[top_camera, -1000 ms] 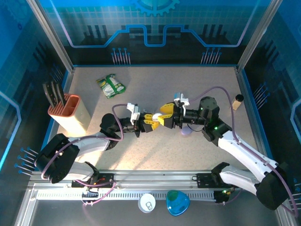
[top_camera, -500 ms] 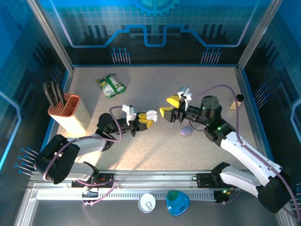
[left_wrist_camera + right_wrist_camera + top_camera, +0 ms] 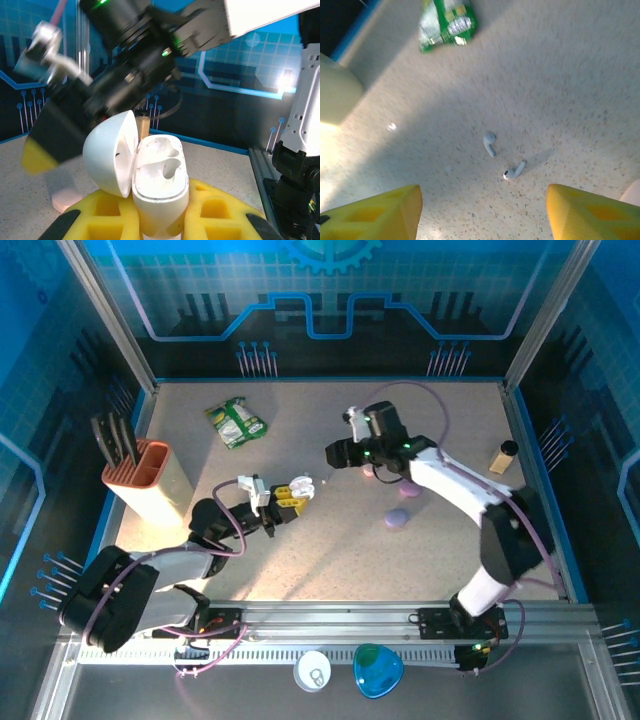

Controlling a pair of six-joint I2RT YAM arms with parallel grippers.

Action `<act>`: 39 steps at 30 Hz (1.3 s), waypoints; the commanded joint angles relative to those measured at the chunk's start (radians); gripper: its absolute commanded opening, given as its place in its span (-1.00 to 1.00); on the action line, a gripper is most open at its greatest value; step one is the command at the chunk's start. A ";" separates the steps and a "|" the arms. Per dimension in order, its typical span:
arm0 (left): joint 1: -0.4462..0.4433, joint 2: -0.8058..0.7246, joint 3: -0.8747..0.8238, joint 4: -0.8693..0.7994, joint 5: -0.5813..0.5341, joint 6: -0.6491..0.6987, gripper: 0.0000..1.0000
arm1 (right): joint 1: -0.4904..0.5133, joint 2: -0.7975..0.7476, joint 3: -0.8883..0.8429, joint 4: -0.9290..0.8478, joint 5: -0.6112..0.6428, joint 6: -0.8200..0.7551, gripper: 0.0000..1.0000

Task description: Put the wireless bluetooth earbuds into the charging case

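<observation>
in our left gripper (image 3: 288, 496) the white charging case (image 3: 159, 175) is squeezed tight, lid (image 3: 110, 152) up, so its two empty holes face out. just beyond the case our right gripper (image 3: 480, 215) hangs wide open over the two earbuds (image 3: 489, 143) on the table (image 3: 570, 75), ready, we think, to grab one.

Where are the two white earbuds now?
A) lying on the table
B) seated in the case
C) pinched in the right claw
A: both earbuds lie on the table below the open right claw, and the case has empty wells.
</observation>
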 commanded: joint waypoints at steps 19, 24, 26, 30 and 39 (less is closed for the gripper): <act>0.008 0.021 0.001 0.051 0.048 0.023 -0.85 | 0.079 0.553 0.465 -0.272 -0.047 -0.041 0.34; 0.009 0.029 0.006 0.050 0.062 0.018 -0.85 | 0.064 0.586 0.472 -0.275 -0.060 -0.054 0.35; 0.009 0.032 0.008 0.050 0.065 0.018 -0.85 | 0.060 0.591 0.471 -0.282 -0.056 -0.062 0.35; 0.009 0.039 0.011 0.050 0.068 0.014 -0.85 | 0.057 0.583 0.462 -0.306 -0.040 -0.076 0.35; 0.009 0.046 0.017 0.050 0.072 0.013 -0.85 | 0.061 0.524 0.411 -0.336 -0.038 -0.084 0.34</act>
